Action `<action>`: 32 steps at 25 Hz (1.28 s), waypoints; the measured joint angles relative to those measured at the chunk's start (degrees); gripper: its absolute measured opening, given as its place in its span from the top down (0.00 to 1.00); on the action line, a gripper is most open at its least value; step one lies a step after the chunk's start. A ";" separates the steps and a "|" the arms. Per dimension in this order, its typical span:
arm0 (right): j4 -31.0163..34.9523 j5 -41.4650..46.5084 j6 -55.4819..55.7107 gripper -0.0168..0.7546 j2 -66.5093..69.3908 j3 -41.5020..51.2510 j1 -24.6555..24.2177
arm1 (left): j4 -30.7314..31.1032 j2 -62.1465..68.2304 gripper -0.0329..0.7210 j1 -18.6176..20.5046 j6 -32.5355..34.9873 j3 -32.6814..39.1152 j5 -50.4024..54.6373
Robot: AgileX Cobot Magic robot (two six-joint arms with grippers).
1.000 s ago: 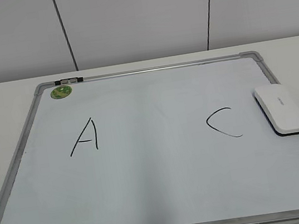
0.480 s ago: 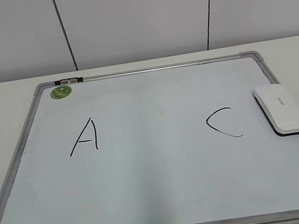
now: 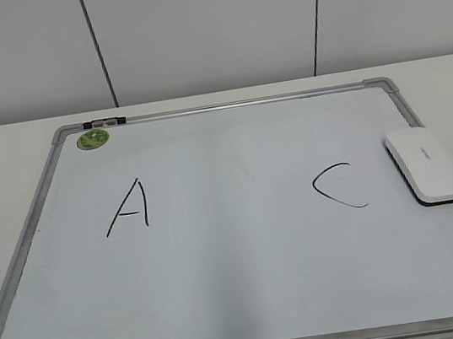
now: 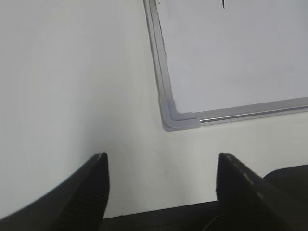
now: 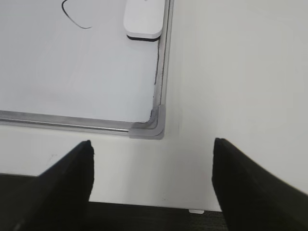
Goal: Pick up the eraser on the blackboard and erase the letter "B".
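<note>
The blackboard [image 3: 255,302] is a white board with a grey frame, lying flat on the table. The white eraser [image 3: 425,164] lies on its right edge, next to a black "C" [image 3: 338,186]. A black "A" [image 3: 128,206] is at the left. No letter "B" shows between them; that area is bare. The eraser also shows in the right wrist view [image 5: 144,19]. My left gripper [image 4: 161,161] is open and empty over the table near the board's front left corner [image 4: 175,115]. My right gripper [image 5: 153,149] is open and empty near the front right corner [image 5: 151,126]. Neither gripper shows in the exterior view.
A round green sticker [image 3: 92,139] sits at the board's far left corner, beside a small black and grey clip [image 3: 104,120] on the frame. A white panelled wall [image 3: 205,28] stands behind the table. The table's dark front edge [image 5: 144,216] lies below both grippers.
</note>
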 joint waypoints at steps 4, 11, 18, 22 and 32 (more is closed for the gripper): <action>-0.10 0.00 0.00 0.22 -2.34 0.00 -2.98 | 0.00 -3.03 0.29 2.28 0.00 0.00 -0.03; -0.03 0.00 0.00 0.22 -11.13 0.00 -4.54 | 0.08 -12.09 0.33 6.72 0.00 0.00 -0.03; -0.13 0.00 0.00 0.22 -12.48 0.00 -4.56 | 0.08 -18.31 0.33 8.02 0.00 0.00 0.17; -0.13 0.00 0.00 0.22 -12.48 0.00 -4.56 | 0.08 -18.40 0.33 8.11 0.00 0.00 0.27; -0.13 0.00 0.00 0.22 -12.48 0.00 -4.56 | 0.08 -18.40 0.36 8.11 0.00 0.00 0.28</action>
